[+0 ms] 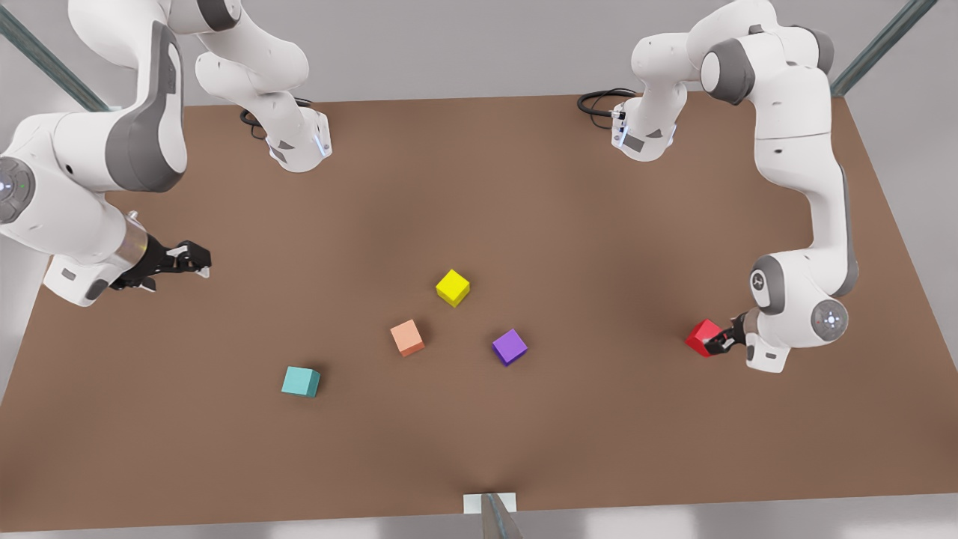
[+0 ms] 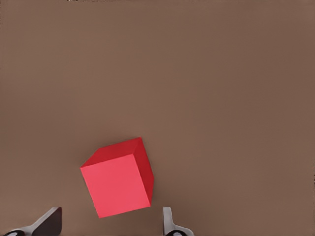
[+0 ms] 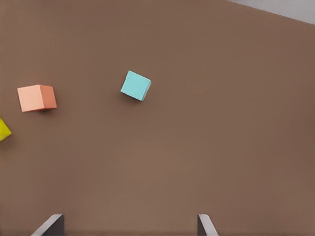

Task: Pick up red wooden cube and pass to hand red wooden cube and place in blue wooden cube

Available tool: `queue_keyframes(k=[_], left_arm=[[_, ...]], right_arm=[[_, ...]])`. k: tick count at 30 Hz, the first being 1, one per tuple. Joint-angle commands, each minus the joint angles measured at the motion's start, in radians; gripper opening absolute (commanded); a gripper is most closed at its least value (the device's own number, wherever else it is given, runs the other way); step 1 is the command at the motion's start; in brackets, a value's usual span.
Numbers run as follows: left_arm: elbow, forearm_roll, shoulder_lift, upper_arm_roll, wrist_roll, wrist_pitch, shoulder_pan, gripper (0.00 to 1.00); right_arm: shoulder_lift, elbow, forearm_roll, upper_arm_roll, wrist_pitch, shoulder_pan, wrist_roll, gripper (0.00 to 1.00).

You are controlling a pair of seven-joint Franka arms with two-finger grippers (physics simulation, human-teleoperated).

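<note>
1. The red wooden cube (image 1: 704, 337) lies on the brown desk (image 1: 599, 247), well apart from the purple cube (image 1: 510, 346), on that cube's side toward the front view's right. In the left wrist view the red wooden cube (image 2: 118, 178) sits turned at an angle to the fingers.
2. Handling, as a judgement: a small, stiff wooden block, light, not fragile, with flat smooth faces that could slip if pinched on a corner. Best hold is across two opposite flat side faces, squarely, near mid-height.
3. Left pincer (image 1: 724, 343) is just beside the red wooden cube, on the side away from the purple cube. Its fingers (image 2: 170, 223) stand spread wider than the cube. The cube lies ahead of the tips, not between them; contact in the front view cannot be told. Nothing is held.
4. Because the cube is skewed to the fingers, the wrist likely needs a turn before closing.
5. Right pincer (image 1: 196, 260) waits far from the purple cube, toward the front view's left, fingers (image 3: 49, 226) wide apart and empty.
6. The blue wooden cube (image 1: 301, 382) rests on the desk between that waiting pincer and the purple cube, beside the salmon cube (image 1: 407, 337).
</note>
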Motion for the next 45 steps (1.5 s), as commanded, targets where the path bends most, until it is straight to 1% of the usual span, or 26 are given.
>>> queue_keyframes(k=[1,4,6,15,22,23,24,25,26,27,28,29,30,31,32,33,34,35,37,38,39,40,42,43,44,45], left_arm=[[-0.015,-0.004,0.0,0.0,-0.455,0.106,0.0,1.0],[-0.029,-0.004,0.008,0.001,-0.466,0.119,0.015,1.0],[-0.083,-0.006,0.008,0.001,-0.469,0.181,0.015,1.0],[-0.098,-0.009,0.059,0.0,-0.476,0.27,0.013,1.0],[-0.098,-0.006,0.102,-0.002,-0.472,0.285,0.007,1.0],[-0.098,-0.004,0.108,-0.002,-0.472,0.29,0.007,0.85],[-0.098,-0.004,0.108,-0.002,-0.472,0.291,0.007,0.77],[-0.098,-0.003,0.111,-0.003,-0.472,0.291,0.007,0.64],[-0.098,-0.003,0.112,-0.003,-0.472,0.299,0.007,0.59],[-0.097,-0.003,0.108,-0.006,-0.472,0.299,0.007,0.51],[-0.092,-0.004,0.083,-0.013,-0.47,0.296,0.007,0.5],[-0.071,-0.008,0.062,-0.074,-0.453,0.273,0.033,0.51],[0.047,-0.009,0.066,-0.184,-0.443,0.124,0.098,0.51],[0.173,-0.044,0.083,-0.237,-0.409,-0.021,0.115,0.51],[0.23,-0.107,0.088,-0.299,-0.351,-0.095,0.113,0.51],[0.244,-0.143,0.088,-0.437,-0.348,-0.103,0.102,0.51],[0.27,-0.15,0.088,-0.516,-0.343,-0.105,0.081,0.51],[0.308,-0.237,0.117,-0.612,-0.341,-0.098,0.081,0.51],[0.503,-0.308,0.296,-0.789,-0.325,-0.075,0.07,0.51],[0.546,-0.31,0.365,-0.855,-0.228,-0.062,0.069,0.51],[0.546,-0.311,0.402,-0.888,-0.206,0.023,0.061,0.51],[0.546,-0.311,0.415,-0.902,-0.107,0.086,0.043,0.51],[0.589,-0.425,0.464,-0.922,-0.016,0.188,0.024,0.51],[0.618,-0.449,0.479,-0.924,0.008,0.208,0.006,0.51],[0.664,-0.451,0.514,-0.928,0.104,0.28,-0.025,0.51],[0.667,-0.478,0.53,-0.951,0.166,0.331,-0.028,0.53]], right_arm=[[0.0,-0.002,0.001,-0.001,-0.001,0.0,-0.015,1.0],[0.0,-0.004,0.001,-0.001,-0.001,0.0,-0.015,1.0],[-0.002,-0.005,0.001,-0.001,-0.002,0.0,-0.015,1.0],[0.0,-0.013,0.001,-0.001,-0.001,0.001,-0.015,1.0],[-0.002,-0.024,0.001,-0.001,0.001,0.001,-0.015,1.0],[-0.002,-0.024,0.001,-0.001,0.001,0.001,-0.015,1.0],[0.0,-0.024,0.001,-0.001,0.001,0.001,-0.015,1.0],[0.0,-0.024,0.001,-0.001,0.001,0.001,-0.015,1.0],[0.0,-0.025,-0.001,-0.001,0.001,0.001,-0.015,1.0],[0.0,-0.025,0.001,-0.001,0.002,0.001,-0.015,1.0],[0.0,-0.027,0.001,-0.001,0.001,0.001,-0.015,1.0],[0.0,-0.027,0.001,-0.001,0.002,0.001,-0.015,1.0],[0.0,-0.027,0.001,-0.001,0.002,0.001,-0.015,1.0],[0.0,-0.027,0.001,-0.001,0.002,0.001,-0.015,1.0],[0.0,-0.027,0.001,-0.001,0.002,0.001,-0.015,1.0],[0.0,-0.027,0.001,-0.001,0.004,0.001,-0.015,1.0],[0.012,-0.025,0.005,0.001,0.002,0.003,-0.026,1.0],[0.032,-0.025,0.034,0.006,0.002,0.003,-0.056,1.0],[0.141,-0.013,0.312,0.003,-0.002,-0.01,-0.412,1.0],[0.211,-0.013,0.462,0.003,-0.014,-0.006,-0.495,1.0],[0.26,-0.002,0.56,0.004,-0.019,-0.002,-0.535,1.0],[0.308,0.05,0.646,0.007,-0.016,0.01,-0.592,1.0],[0.506,0.229,0.896,0.007,-0.001,0.023,-0.748,1.0],[0.543,0.242,0.972,0.007,0.005,0.023,-0.802,1.0],[0.553,0.24,1.002,0.036,0.074,0.03,-0.894,1.0],[0.564,0.242,1.008,0.064,0.148,0.03,-0.976,1.0]])
